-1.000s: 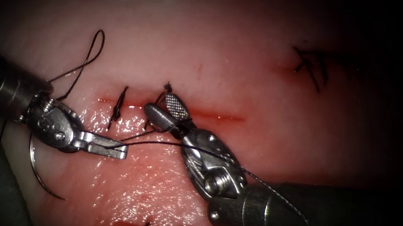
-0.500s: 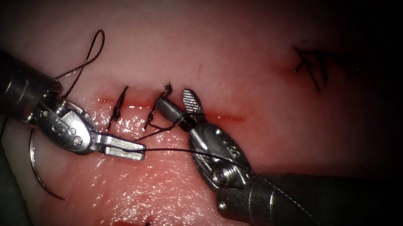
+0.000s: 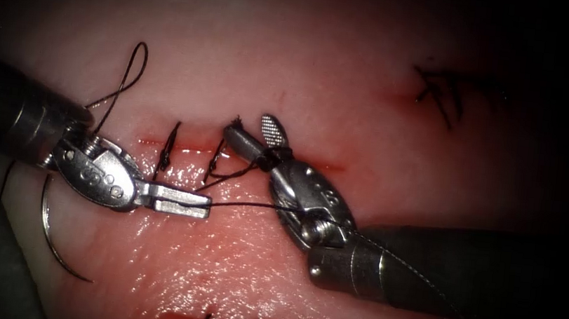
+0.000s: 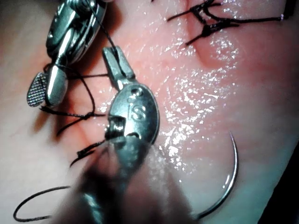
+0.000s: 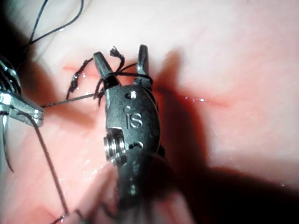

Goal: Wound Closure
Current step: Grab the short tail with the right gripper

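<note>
Wet tissue (image 3: 230, 274) carries the cut (image 3: 312, 164), where the left pincer (image 3: 188, 204) clenches thread (image 3: 244, 206), the right pincer (image 3: 253, 131) gapes with thread looped around it, and the needle (image 3: 50, 241) lies free at left.

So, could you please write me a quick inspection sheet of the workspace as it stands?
Surface: tissue, wet, with a cut lying left to right.
Job's things: needle lies free on the tissue, left of the cut, held by no tool; thread runs between the tools; stitches cross the cut.
Clutter: older stitches on the far right.
Grippers: left tool shut on the thread; right tool open, with thread wrapped around the base of its jaws.
Cables: nothing seen.
Surroundings: dark.
</note>
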Controlling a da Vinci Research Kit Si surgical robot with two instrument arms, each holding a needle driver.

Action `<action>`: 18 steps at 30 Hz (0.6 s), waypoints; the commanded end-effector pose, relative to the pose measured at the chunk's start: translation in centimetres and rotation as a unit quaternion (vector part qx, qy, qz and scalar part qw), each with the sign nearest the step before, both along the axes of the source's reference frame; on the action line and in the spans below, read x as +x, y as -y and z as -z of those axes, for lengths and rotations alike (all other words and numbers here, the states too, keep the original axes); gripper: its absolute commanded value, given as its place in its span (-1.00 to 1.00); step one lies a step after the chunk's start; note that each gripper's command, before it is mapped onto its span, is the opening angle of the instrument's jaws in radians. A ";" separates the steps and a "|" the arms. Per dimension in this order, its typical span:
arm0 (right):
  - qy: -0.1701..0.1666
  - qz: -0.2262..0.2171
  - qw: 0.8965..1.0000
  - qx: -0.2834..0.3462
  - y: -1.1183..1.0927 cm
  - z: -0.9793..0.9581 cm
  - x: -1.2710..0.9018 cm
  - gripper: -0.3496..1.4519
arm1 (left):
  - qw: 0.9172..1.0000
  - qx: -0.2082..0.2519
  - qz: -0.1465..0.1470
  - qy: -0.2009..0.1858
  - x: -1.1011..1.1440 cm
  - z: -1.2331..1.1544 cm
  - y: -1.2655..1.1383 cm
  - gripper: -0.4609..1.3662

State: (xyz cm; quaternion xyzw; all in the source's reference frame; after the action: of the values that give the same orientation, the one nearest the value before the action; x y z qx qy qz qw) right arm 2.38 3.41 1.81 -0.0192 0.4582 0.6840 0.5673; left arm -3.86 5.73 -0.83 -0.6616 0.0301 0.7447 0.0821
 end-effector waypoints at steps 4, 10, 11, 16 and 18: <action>-0.004 0.004 1.000 0.000 -0.04 -0.03 0.05 0.01 | 1.000 0.003 -0.005 0.001 0.00 -0.01 0.02 -0.88; -0.008 0.008 1.000 -0.002 -0.04 -0.09 0.11 -0.03 | 1.000 0.002 -0.006 0.001 0.00 -0.02 0.04 -0.88; -0.009 0.009 1.000 -0.002 -0.04 -0.09 0.11 -0.03 | 1.000 0.002 -0.006 0.001 0.00 -0.03 0.04 -0.88; -0.009 0.009 1.000 -0.003 -0.03 -0.11 0.13 -0.16 | 1.000 0.002 -0.006 0.001 0.01 -0.03 0.04 -0.88; -0.009 0.008 1.000 -0.003 -0.03 -0.11 0.14 -0.29 | 1.000 0.001 -0.006 0.002 0.01 -0.03 0.04 -0.88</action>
State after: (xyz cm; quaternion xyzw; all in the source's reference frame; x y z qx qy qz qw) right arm 2.52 3.44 1.92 -0.0104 0.4656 0.6776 0.5692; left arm -3.85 5.69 -0.80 -0.6625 0.0274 0.7442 0.0810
